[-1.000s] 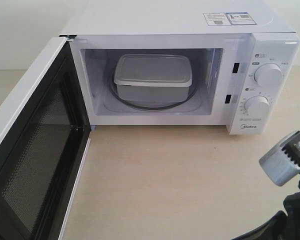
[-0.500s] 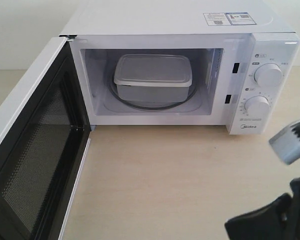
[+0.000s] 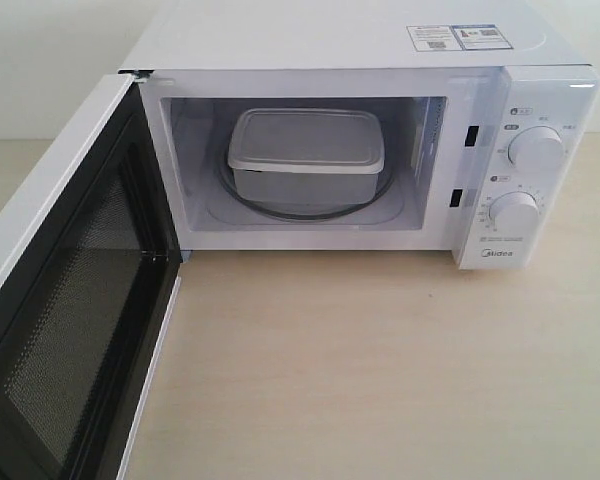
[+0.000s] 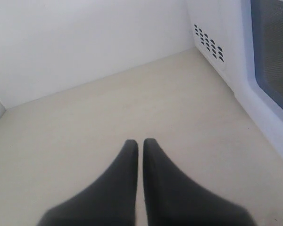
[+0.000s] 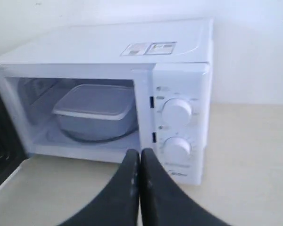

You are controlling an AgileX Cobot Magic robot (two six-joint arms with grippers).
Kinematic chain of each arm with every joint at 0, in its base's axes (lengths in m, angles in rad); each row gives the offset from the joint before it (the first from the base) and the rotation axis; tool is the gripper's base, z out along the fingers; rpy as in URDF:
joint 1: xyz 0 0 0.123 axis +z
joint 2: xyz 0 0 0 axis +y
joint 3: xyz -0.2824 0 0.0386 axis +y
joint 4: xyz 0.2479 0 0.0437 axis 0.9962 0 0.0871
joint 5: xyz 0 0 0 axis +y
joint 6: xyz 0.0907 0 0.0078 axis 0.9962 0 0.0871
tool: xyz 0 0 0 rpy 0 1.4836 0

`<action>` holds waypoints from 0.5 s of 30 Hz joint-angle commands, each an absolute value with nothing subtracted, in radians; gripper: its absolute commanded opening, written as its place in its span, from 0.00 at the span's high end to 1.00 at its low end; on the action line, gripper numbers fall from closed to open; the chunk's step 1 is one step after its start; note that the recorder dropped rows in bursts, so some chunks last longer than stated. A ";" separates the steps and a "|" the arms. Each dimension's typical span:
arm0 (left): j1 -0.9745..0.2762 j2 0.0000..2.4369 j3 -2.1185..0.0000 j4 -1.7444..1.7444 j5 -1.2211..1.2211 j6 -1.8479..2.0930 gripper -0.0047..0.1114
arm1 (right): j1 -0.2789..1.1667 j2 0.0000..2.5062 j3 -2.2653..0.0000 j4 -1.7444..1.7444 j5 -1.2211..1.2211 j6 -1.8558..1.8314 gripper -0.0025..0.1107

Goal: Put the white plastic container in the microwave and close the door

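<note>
The white plastic container (image 3: 306, 155) sits with its lid on inside the microwave (image 3: 380, 45), on the glass turntable; the right wrist view shows the container (image 5: 94, 110) in the cavity too. The door (image 3: 65, 300) stands wide open at the left, its dark mesh window facing inward. Neither arm shows in the exterior view. My right gripper (image 5: 140, 153) is shut and empty, back from the microwave's front by the lower knob. My left gripper (image 4: 140, 142) is shut with nothing held, over bare table beside the door's outer face (image 4: 269, 56).
The light wooden table (image 3: 380, 370) stretches in front of the microwave. Two round knobs (image 3: 535, 148) sit on the right panel. A white wall (image 4: 85, 42) stands behind. Vent slots (image 4: 208, 43) mark the microwave's side.
The right arm, seen at the lower right of the exterior view before, has drawn back out of that view. Container and door have not moved.
</note>
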State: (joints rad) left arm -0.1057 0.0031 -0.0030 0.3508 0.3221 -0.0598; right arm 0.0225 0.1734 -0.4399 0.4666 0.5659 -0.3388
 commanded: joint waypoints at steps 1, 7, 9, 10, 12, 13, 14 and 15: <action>-0.103 0.000 0.000 0.355 0.315 -0.059 0.92 | -0.026 0.092 -0.379 0.409 0.521 -0.352 0.98; -0.103 0.000 0.000 0.355 0.315 -0.059 0.92 | -0.028 0.021 -0.226 0.456 0.307 -0.339 0.98; -0.103 0.000 0.000 0.355 0.315 -0.059 0.92 | -0.028 0.004 -0.183 0.466 0.249 -0.339 0.98; -0.103 0.000 0.000 0.355 0.315 -0.059 0.92 | -0.028 0.000 -0.161 0.466 0.229 -0.339 0.98; -0.103 0.000 0.000 0.355 0.315 -0.059 0.92 | -0.028 0.000 -0.123 0.466 0.199 -0.339 0.98; -0.103 0.000 0.000 0.355 0.315 -0.059 0.92 | -0.028 0.000 -0.100 0.471 0.175 -0.337 0.98; -0.103 0.000 0.000 0.355 0.315 -0.059 0.92 | -0.028 0.000 -0.079 0.479 0.152 -0.326 0.98; -0.103 0.000 0.000 0.355 0.315 -0.059 0.92 | -0.028 0.000 -0.058 0.487 0.133 -0.319 0.98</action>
State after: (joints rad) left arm -0.1057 0.0031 -0.0030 0.3508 0.3221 -0.0598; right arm -0.0208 0.0065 -0.1023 0.4683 0.1990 -0.3313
